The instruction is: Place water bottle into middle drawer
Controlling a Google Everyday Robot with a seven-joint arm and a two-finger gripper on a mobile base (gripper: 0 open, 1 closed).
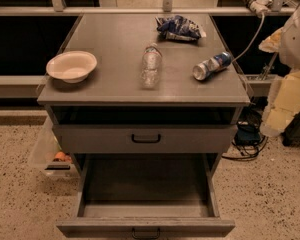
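Pre-grasp step. Water bottle is laid on table, ungrasped; middle drawer stands open below. Pincer is seen off table's right; it is open. Reach to bottle is required.

A grey metal cabinet carries four things on its tabletop: a white round bowl near the left edge, a slim clear ribbed plastic water bottle at the middle with its pale cap toward the far side, a blue-and-silver can lying on its side to the right, and a crumpled blue-and-white snack bag at the back. Below, a taller-fronted grey drawer with a black handle is closed, and the wide grey middle drawer beneath it stands pulled out. The pale gripper hangs at the right edge, beside the cabinet and well apart from the bottle.
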